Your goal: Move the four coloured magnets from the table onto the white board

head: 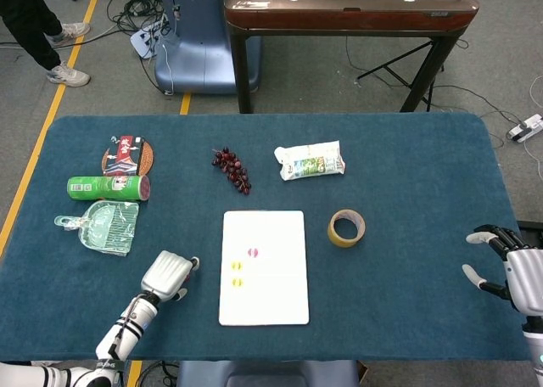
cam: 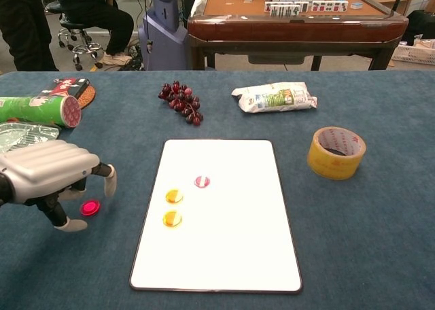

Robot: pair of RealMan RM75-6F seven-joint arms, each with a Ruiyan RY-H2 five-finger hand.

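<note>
The white board [head: 276,298] [cam: 224,249] lies flat at the table's middle front. On its left half sit a pink magnet [cam: 202,181] [head: 253,252] and two yellow magnets [cam: 174,196] [cam: 172,219]. A red magnet [cam: 90,207] lies on the blue cloth left of the board, under my left hand [cam: 47,174] [head: 167,274], between its thumb and its other fingers. The hand hovers palm down and holds nothing. The head view hides this magnet behind the hand. My right hand [head: 509,268] hovers at the table's right edge with its fingers spread and nothing in it.
A bunch of grapes [head: 232,168] [cam: 181,100], a snack packet [head: 310,160] [cam: 274,97] and a tape roll [head: 346,227] [cam: 336,152] lie beyond and right of the board. A green can [head: 108,187] [cam: 37,110], a clear green dustpan and a red pack [head: 127,156] sit far left.
</note>
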